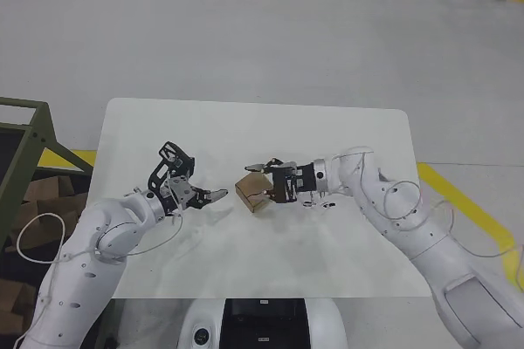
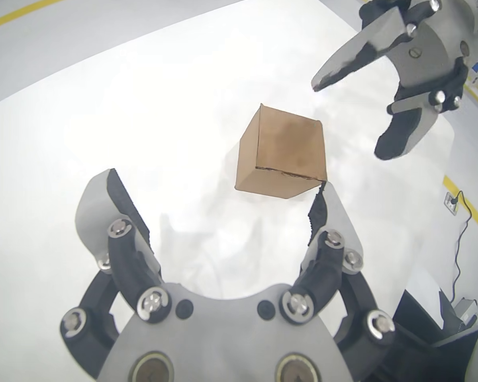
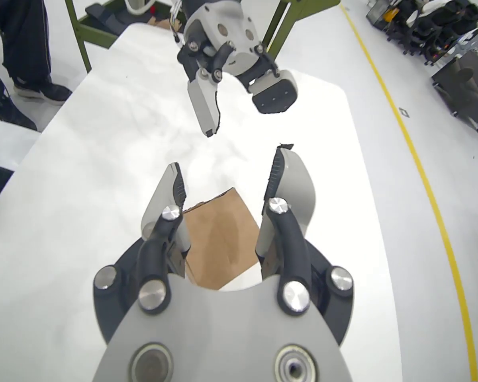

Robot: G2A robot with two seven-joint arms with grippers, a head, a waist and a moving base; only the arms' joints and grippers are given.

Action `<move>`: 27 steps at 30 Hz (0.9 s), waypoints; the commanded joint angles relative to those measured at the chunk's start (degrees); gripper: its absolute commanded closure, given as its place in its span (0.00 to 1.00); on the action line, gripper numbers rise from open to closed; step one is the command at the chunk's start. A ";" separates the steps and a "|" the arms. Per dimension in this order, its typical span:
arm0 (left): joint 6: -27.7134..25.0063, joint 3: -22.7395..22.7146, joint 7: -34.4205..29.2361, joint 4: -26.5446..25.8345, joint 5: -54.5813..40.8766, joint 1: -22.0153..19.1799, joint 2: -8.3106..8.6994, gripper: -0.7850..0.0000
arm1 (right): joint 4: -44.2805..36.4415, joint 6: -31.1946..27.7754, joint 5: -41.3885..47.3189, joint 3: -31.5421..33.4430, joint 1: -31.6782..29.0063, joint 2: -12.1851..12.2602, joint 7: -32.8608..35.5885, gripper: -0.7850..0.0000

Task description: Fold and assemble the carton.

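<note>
- Brown cardboard carton (image 1: 255, 194), a small cube, sits near the middle of the white desk (image 1: 244, 131) in the top view. The left gripper (image 1: 214, 195) is just beside it and the right gripper (image 1: 260, 181) is over it.
- Left wrist view: the carton (image 2: 283, 156) shows 3 plain, closed faces with a faint darker smudge and a ragged seam along 1 edge. The left gripper (image 2: 217, 180) has its fingers spread wide around nothing. The right gripper (image 2: 348, 119) hangs above and beside the carton, fingers apart, clear of it.
- Right wrist view: the carton (image 3: 219, 236) lies under the right gripper (image 3: 229, 158), seen between its spread fingers. The left gripper (image 3: 241, 119) faces it, also spread.
</note>
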 commanded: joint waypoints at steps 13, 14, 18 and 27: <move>-0.89 -5.98 8.16 -2.45 -6.81 1.77 0.18 0.00 | -9.06 5.87 8.25 20.97 -10.13 6.05 5.72 0.00; -0.89 -5.98 8.16 -2.45 -6.81 1.77 0.18 0.00 | -9.06 5.87 8.25 20.97 -10.13 6.05 5.72 0.00; -0.89 -5.98 8.16 -2.45 -6.81 1.77 0.18 0.00 | -9.06 5.87 8.25 20.97 -10.13 6.05 5.72 0.00; -0.89 -5.98 8.16 -2.45 -6.81 1.77 0.18 0.00 | -9.06 5.87 8.25 20.97 -10.13 6.05 5.72 0.00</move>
